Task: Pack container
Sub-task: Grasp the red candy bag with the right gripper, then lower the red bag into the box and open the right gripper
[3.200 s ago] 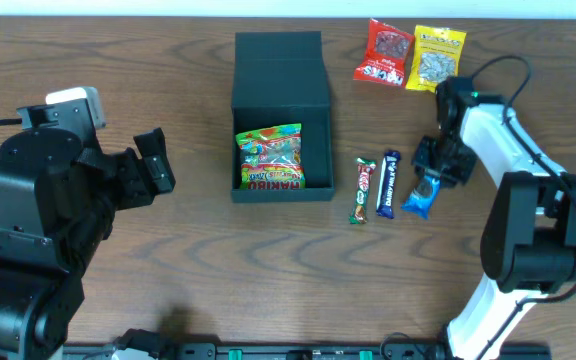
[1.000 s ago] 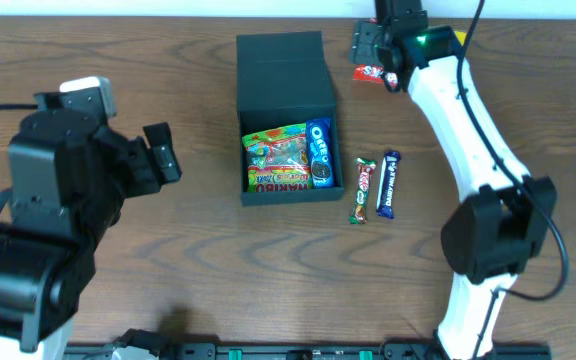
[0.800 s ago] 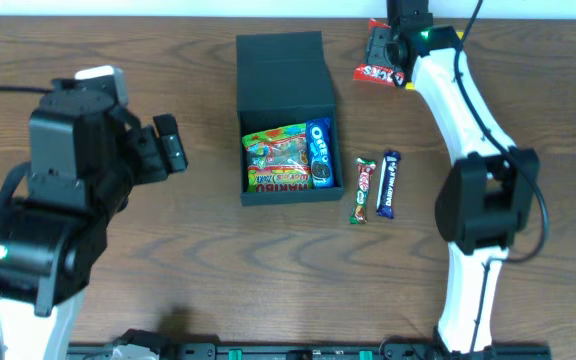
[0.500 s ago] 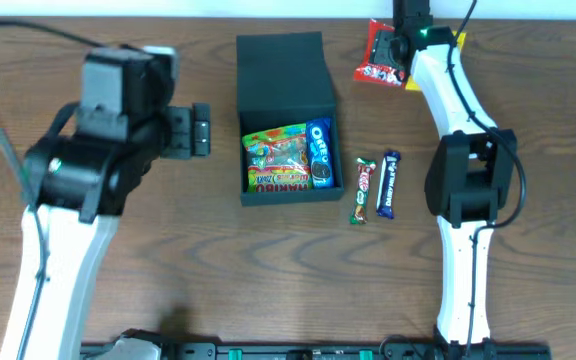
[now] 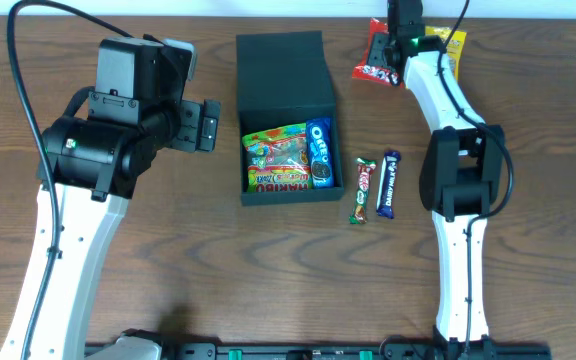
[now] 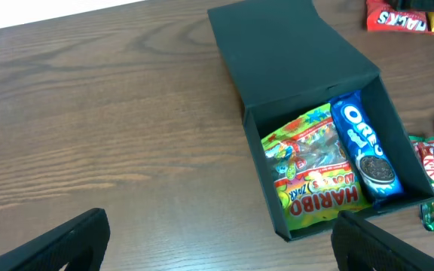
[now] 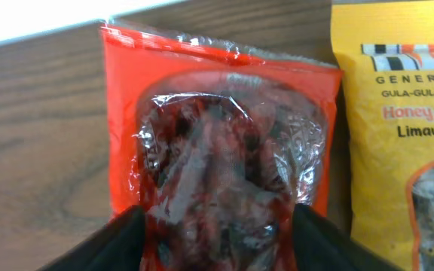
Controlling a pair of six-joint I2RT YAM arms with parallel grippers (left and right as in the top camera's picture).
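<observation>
Spread open, my right gripper hangs over the red snack packet, one finger on either side of its near end and nothing pinched yet. I cannot tell whether the pads already touch the wrapper. A yellow packet lies just beside the red one, toward 3 o'clock in my wrist view.

From overhead, this pair sits at the far edge of the table, at about 2 o'clock from the container. A few seconds ago this same gripper was down at 3 o'clock of the box, closed on a blue pack. That Oreo pack now lies inside the open compartment, along the right wall, touching the Haribo bag. So one more item is packed, and my arm has swung up to fetch another.

Still outside, at 4 o'clock of the box, lie a red-and-green bar and a dark blue bar, side by side.

My left gripper has come in from the near left and now waits at 9 o'clock of the container, near its wall but apart from it, fingers wide and empty.

The box stands mid-table with its flap folded back toward 12 o'clock. I judge the job partly done: two items are in, four remain, and the red packet looks like the next pick.
</observation>
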